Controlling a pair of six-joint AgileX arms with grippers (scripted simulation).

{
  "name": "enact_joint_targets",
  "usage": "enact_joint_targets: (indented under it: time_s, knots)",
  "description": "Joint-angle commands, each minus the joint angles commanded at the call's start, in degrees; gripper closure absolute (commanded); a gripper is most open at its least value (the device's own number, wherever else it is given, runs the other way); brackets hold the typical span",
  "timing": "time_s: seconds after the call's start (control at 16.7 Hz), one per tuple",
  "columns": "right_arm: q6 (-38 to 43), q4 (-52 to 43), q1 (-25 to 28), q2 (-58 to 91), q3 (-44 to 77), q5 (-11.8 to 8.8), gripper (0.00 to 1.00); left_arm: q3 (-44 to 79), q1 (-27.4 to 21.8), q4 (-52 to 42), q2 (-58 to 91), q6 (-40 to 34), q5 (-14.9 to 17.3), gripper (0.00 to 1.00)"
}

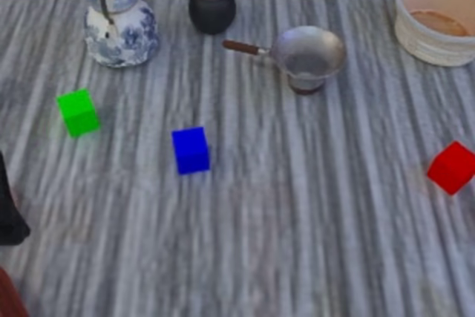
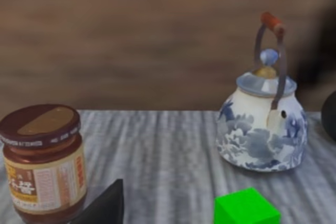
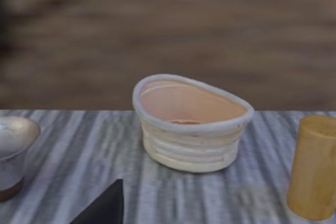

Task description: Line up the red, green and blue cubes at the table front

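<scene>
The green cube [image 1: 78,112] sits at the table's left, below the teapot, and appears close ahead in the left wrist view [image 2: 245,209]. Toward the middle, nearer the left, lies the blue cube [image 1: 191,150]. The red cube [image 1: 452,167] rests near the right edge, turned at an angle. My left gripper [image 1: 9,217] stays at the left edge, apart from the green cube; a dark part of it shows in its wrist view [image 2: 107,208]. My right gripper [image 3: 107,208] is out of the top view and faces the basket; nothing is held in either.
Along the back stand a blue-and-white teapot [image 1: 119,26], a black round pot [image 1: 212,7], a metal strainer with a handle [image 1: 308,56] and a pale basket [image 1: 438,18]. A brown-lidded jar [image 2: 44,163] stands by my left gripper. A wooden cylinder [image 3: 315,166] stands right of the basket.
</scene>
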Motion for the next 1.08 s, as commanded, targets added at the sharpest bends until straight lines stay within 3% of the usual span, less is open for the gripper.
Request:
enact_joint_targets:
  time_s: [0.24,0.48,1.08]
  knots:
    - [-0.63,-1.21,0.12,1.76,1.72,0.02,0.00,0.00,0.00,0.00,0.00,0.00,0.00,0.00]
    - [-4.30,-8.19,0.97,12.60,11.55,-0.05,0.00,0.00,0.00,0.00,0.00,0.00,0.00,0.00]
    - [-20.07,-38.78,4.35,70.01,51.42,0.09,0.00,0.00,0.00,0.00,0.00,0.00,0.00,0.00]
